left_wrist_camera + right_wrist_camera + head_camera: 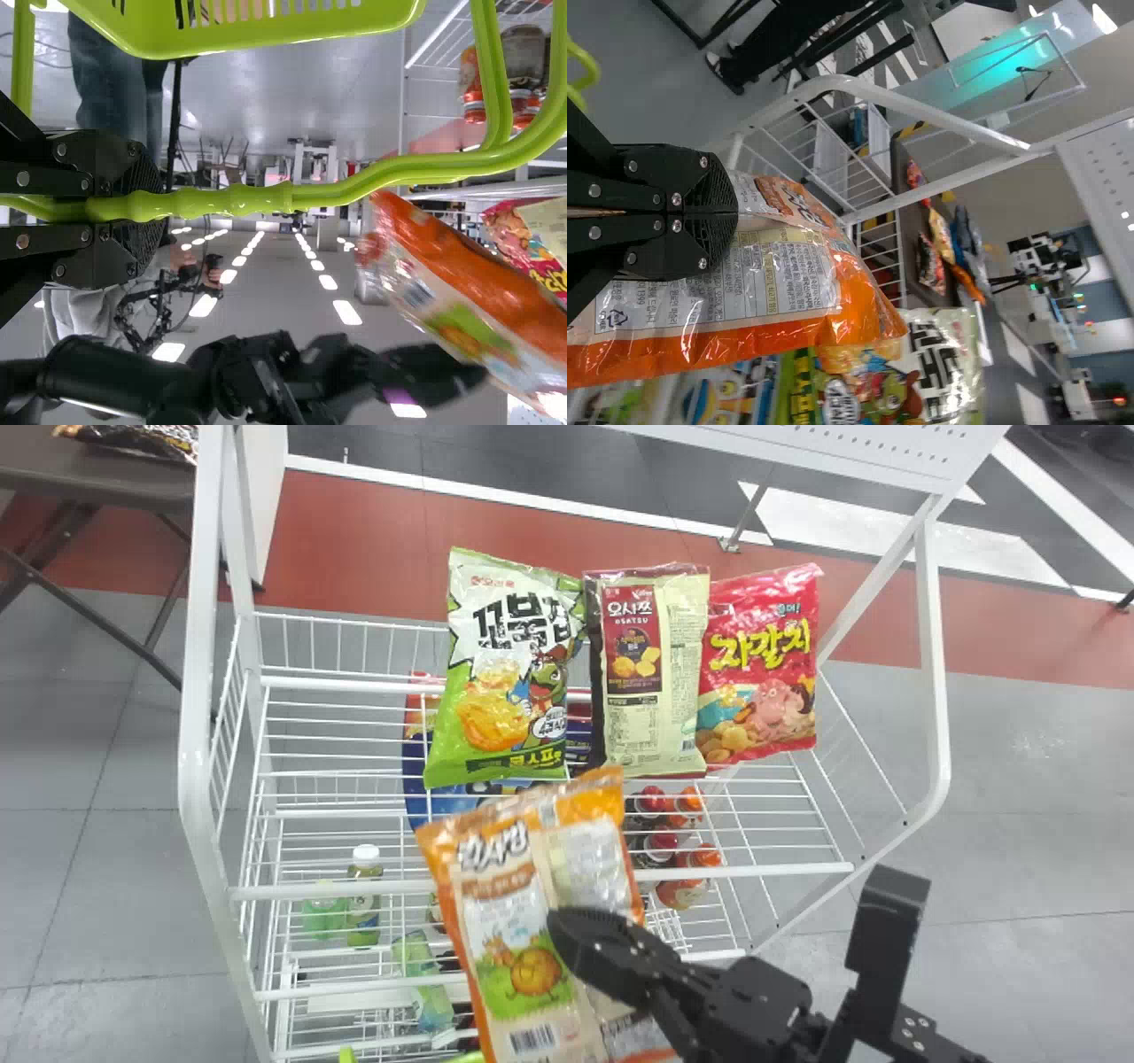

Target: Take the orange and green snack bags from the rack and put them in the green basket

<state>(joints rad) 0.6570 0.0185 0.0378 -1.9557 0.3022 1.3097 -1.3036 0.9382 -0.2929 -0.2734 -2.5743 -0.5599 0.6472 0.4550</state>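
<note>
"At the lower middle of the head view, what do we have?"

"We have the orange snack bag (pixel 523 921), slightly tilted and in front of the rack (pixel 301 889). Our right gripper (pixel 580 939) comes in from the lower right, its fingers pinching the bag between them."

"Do we see that grip anywhere else?"

"We do, in the right wrist view: the two black fingers are pressed together on the wrapper, with printed film on both sides of them."

"And the green snack bag (pixel 505 682)?"

"We find it above the centre of the head view, just left of the middle, upright on the rack. To its right we see a cream-and-maroon bag (pixel 651 682), then a red bag (pixel 762 664) farther right, the three in a row."

"What about our other side?"

"In the left wrist view, our left gripper (pixel 146 211) has its fingers clamped around the handle (pixel 239 200) of the green basket (pixel 266 31). We also catch a little of the basket's green at the bottom edge of the head view."

"Anything lower on the rack?"

"We see a white-capped bottle (pixel 363 903) at the lower left of the frame, and red-topped bottles (pixel 682 881) right of the orange snack bag."
</note>
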